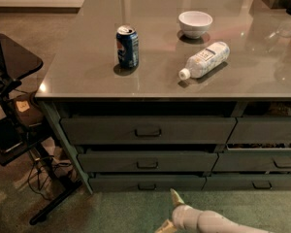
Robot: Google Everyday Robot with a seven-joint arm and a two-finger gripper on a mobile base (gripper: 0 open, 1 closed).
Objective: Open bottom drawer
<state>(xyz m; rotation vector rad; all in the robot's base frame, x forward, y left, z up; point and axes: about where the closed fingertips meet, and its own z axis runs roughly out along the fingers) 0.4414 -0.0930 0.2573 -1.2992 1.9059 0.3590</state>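
The bottom drawer (148, 183) is the low, shallow dark grey-green front of the left stack, with a small dark centre pull (146, 186). It sits flush and shut, just above the floor. My gripper (167, 211) comes in from the bottom edge on a white arm, in front of and below the drawer and a little right of its pull. Its two pale fingers are spread apart and hold nothing. The upper fingertip (174, 194) is close to the drawer's lower edge but does not touch it.
Two taller drawers (148, 130) sit above it, and a neighbouring stack (264, 130) stands to the right. On the grey counter (87, 76) are a blue can (127, 46), a white bowl (195, 23) and a lying bottle (204, 60). A black stand with cables (19, 130) is at the left.
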